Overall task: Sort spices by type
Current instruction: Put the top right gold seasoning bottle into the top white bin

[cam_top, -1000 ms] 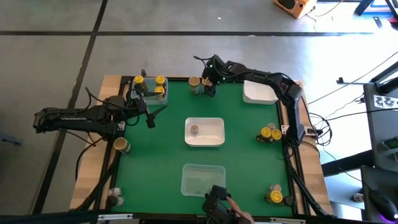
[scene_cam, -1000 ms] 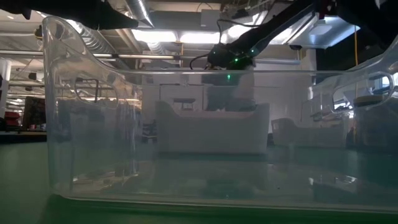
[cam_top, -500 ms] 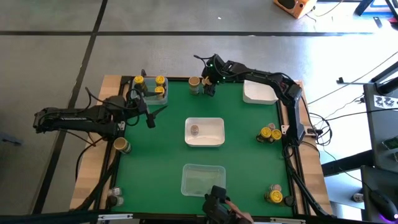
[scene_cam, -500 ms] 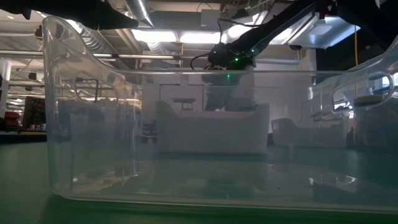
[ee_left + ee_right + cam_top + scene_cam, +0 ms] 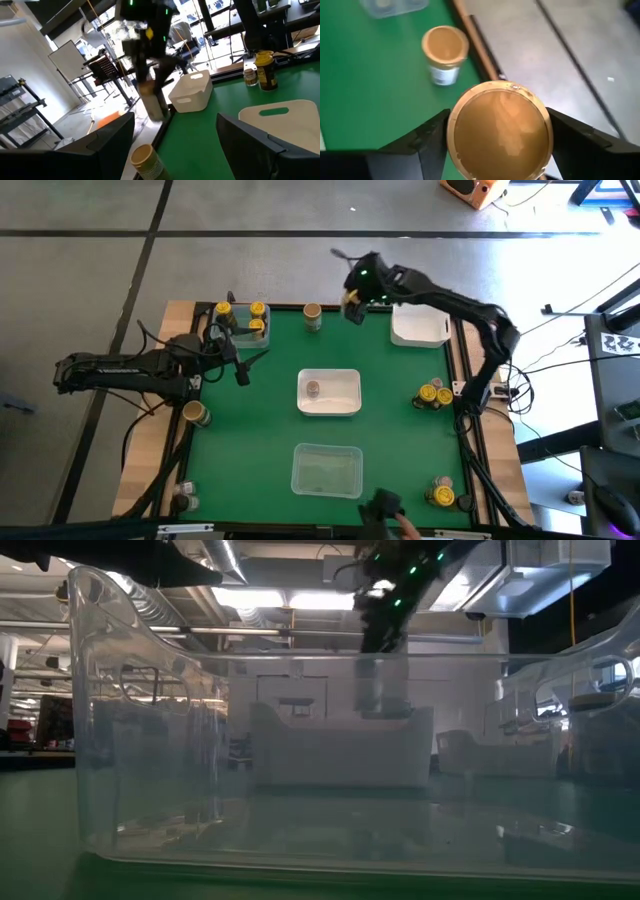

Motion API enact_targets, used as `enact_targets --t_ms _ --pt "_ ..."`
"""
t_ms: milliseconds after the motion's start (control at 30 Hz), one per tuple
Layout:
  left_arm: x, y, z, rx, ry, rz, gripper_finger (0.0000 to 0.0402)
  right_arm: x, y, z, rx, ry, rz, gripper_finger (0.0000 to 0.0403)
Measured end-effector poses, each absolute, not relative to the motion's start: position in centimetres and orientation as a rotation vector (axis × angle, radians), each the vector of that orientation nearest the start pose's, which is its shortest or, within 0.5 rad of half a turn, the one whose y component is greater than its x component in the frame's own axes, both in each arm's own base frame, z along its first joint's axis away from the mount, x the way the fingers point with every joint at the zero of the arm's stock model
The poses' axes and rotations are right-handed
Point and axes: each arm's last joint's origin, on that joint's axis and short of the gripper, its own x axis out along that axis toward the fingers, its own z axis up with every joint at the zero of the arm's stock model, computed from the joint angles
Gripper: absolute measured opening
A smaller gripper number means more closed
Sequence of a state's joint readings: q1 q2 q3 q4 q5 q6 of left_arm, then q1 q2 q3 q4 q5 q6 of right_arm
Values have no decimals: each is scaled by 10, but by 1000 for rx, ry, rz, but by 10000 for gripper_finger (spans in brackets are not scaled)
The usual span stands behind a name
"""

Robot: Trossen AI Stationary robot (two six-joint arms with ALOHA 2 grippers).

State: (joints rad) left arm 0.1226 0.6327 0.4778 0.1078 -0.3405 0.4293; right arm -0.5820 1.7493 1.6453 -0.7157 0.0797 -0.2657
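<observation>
My right gripper [image 5: 350, 304] hangs above the table's far edge, shut on a tan-lidded spice jar [image 5: 499, 132]. In the left wrist view that jar [image 5: 154, 102] shows blurred under the gripper. A second tan-lidded jar [image 5: 312, 317] stands on its base on the green mat close by. My left gripper [image 5: 240, 370] waits open at the far left, level, with nothing between its fingers. Three yellow-lidded jars stand in a small clear bin [image 5: 243, 337] beside it. A grey-brown-lidded jar [image 5: 313, 388] sits in the white middle bin [image 5: 345, 392]. My right gripper pinches the tan-lidded jar between its two fingers [image 5: 427, 145], one on each side of the round body just under the lid's rim [image 5: 452, 131]. The lid hides the exact spots. The fingers slant down from above. The jar is lifted clear of the mat, lid up.
A clear bin [image 5: 326, 469] stands near the front edge and fills the low view [image 5: 150, 740]. A white bin [image 5: 418, 327] sits at the far right. Yellow-lidded jars [image 5: 435, 395] stand at the right edge, more [image 5: 440, 496] at the near right. A person's hand [image 5: 400, 523] shows at the front edge.
My right gripper has risen from the mat beside the standing tan jar and drifted toward the far right, tipping further down. It carries a tan-lidded jar, now lifted clear. The other tan jar has stayed in place.
</observation>
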Motion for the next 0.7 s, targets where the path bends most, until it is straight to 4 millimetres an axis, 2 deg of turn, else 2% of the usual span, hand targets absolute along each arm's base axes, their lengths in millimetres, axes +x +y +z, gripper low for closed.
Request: enact_targets --t_ms 133,267,533,700 --pt "151 28 277 426 146 446 279 295 -209 347 -25 898 -599 281" --pt "151 28 276 426 149 445 279 272 -210 356 11 946 -681 281" --pt "151 28 276 425 152 444 279 237 -228 352 101 1087 -882 282" --pt "151 28 275 424 161 443 279 218 -239 338 180 1122 -956 283"
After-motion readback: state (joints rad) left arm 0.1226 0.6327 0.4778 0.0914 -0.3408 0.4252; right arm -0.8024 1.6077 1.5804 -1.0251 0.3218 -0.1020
